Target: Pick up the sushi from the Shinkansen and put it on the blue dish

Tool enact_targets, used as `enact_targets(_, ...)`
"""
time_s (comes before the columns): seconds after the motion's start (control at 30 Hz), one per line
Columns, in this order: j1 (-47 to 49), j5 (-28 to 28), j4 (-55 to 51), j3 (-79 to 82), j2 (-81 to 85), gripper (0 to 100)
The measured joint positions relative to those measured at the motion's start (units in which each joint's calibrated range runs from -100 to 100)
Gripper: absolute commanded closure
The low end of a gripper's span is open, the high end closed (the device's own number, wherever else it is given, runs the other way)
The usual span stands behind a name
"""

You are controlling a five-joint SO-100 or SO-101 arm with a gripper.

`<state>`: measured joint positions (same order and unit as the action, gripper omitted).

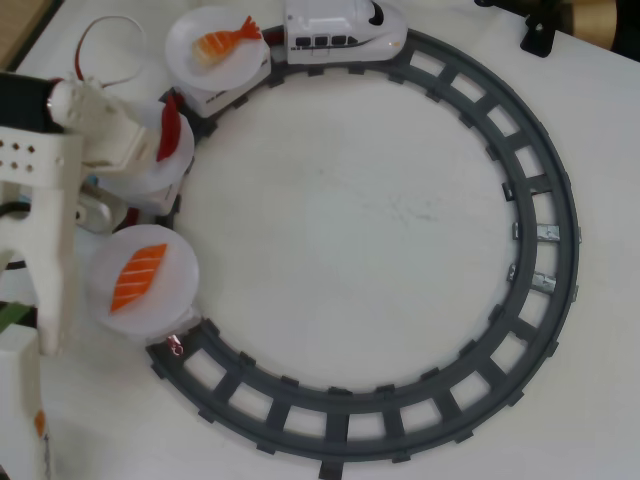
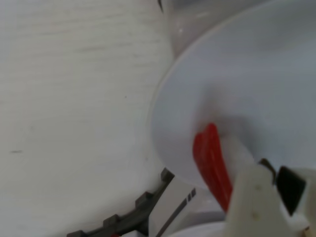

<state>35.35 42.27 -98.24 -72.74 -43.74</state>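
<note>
The sushi [image 1: 138,277], orange with white stripes, lies on a white plate [image 1: 175,262] on the last car at the left of the track in the overhead view. The Shinkansen [image 1: 343,30] stands on the track at the top. My white gripper [image 1: 165,140] hangs over the middle car's plate [image 1: 165,180], one plate up from the sushi. A plain red piece [image 2: 211,163] lies close against one of its fingers [image 2: 254,197] in the wrist view; I cannot tell whether the jaws hold it. The blue dish is out of view.
A grey ring track [image 1: 540,220] fills the white table. A white plate [image 1: 190,30] behind the engine carries an orange shrimp [image 1: 222,40]. My white arm [image 1: 50,230] covers the left edge. Black hardware [image 1: 540,25] sits at the top right.
</note>
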Motion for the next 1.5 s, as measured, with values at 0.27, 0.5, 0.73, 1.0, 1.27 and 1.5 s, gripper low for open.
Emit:
enact_targets(0.27,0.98,-0.67,0.00,11.34,10.29,92)
enact_targets(0.5,0.90,-1.60,0.00,25.62,20.33,72)
enact_targets(0.73,0.41,-2.07,0.00,35.22,24.72,71)
enact_targets(1.0,-1.72,-2.85,0.00,39.98,24.72,72)
enact_targets(1.27,-2.37,-3.52,0.00,41.35,23.03,73)
enact_targets(1.5,-1.80,-3.98,0.00,30.28,12.57,80)
